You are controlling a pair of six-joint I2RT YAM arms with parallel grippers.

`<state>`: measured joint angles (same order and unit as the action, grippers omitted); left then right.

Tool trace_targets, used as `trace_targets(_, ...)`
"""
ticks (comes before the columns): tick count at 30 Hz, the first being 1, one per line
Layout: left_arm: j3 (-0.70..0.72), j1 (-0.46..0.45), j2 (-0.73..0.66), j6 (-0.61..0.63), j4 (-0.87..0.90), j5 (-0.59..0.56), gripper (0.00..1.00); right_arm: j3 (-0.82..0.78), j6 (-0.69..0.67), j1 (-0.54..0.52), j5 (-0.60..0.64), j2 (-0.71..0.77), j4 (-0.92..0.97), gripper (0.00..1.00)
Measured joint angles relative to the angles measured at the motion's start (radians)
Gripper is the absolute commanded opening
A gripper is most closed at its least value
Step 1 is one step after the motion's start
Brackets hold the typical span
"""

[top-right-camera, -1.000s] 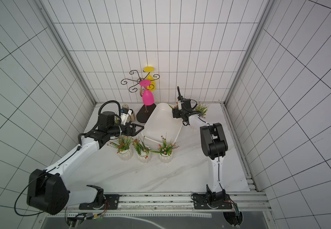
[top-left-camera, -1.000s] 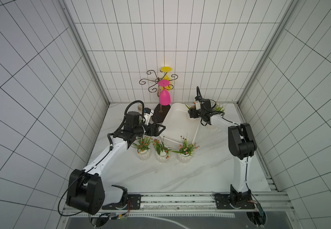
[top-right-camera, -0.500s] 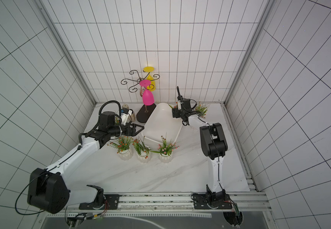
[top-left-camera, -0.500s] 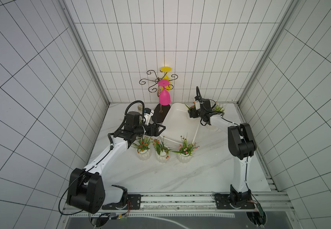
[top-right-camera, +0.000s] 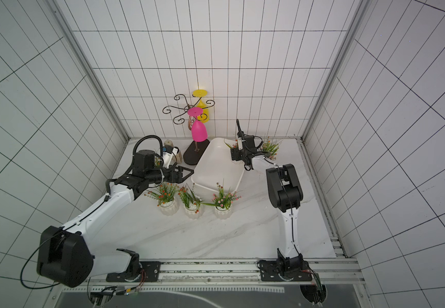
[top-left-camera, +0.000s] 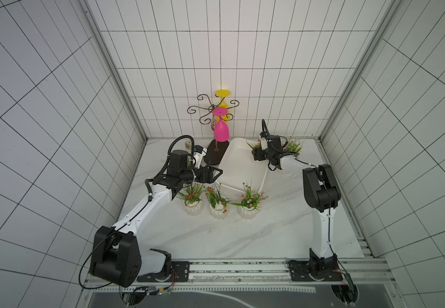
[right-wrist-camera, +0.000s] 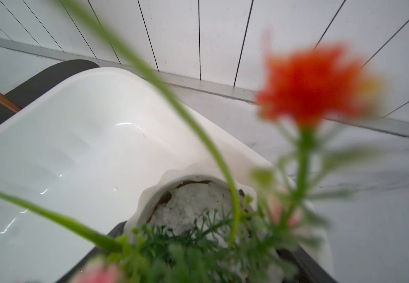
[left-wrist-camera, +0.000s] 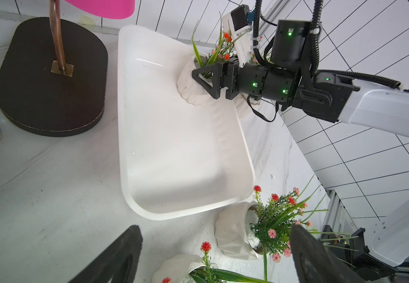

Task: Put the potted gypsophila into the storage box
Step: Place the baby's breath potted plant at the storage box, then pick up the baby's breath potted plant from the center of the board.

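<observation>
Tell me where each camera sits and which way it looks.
Top views: high behind the arms, looking down at the table; both show.
Left wrist: on the left arm, facing the storage box and right gripper; its open fingers show.
Right wrist: on the right arm, above its gripped pot; fingers barely show.
Shared: every view shows the box.

A robot lab cell: gridded white walls [top-left-camera: 216, 66] enclose a marble tabletop [top-left-camera: 216, 234] with arms [top-left-camera: 146, 210] bolted to a rail [top-left-camera: 242, 266].

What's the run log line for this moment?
phase: placing | right hand: shut on potted gypsophila at storage box rim | left hand: open, empty | other pots waiting outside box
</observation>
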<state>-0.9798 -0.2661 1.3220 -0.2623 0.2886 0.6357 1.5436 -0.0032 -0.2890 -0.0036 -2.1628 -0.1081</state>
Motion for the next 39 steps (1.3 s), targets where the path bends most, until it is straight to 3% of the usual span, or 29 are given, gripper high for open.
trace_targets(4, 0.0, 0.0, 0.0, 0.0, 0.0, 0.0, 0.94, 0.0, 0.0, 0.0, -0.002, -0.001, -0.001, 0.9)
trace_targets(5, 0.0, 0.001, 0.0, 0.0, 0.0, 0.0, 0.94, 0.0, -0.001, 0.0, -0.004, -0.001, -0.001, 0.99)
trace_targets(18, 0.0, 0.001, 0.0, 0.0, 0.0, 0.0, 0.94, 0.0, 0.0, 0.0, -0.018, 0.052, 0.064, 0.99)
trace_targets(32, 0.0, 0.001, 0.0, 0.0, 0.0, 0.0, 0.94, -0.013, 0.029, 0.003, -0.039, 0.446, 0.159, 0.97)
trace_targets(39, 0.0, 0.001, -0.003, 0.0, 0.0, 0.006, 0.94, -0.146, 0.1, 0.04, -0.069, 0.635, 0.265, 0.98)
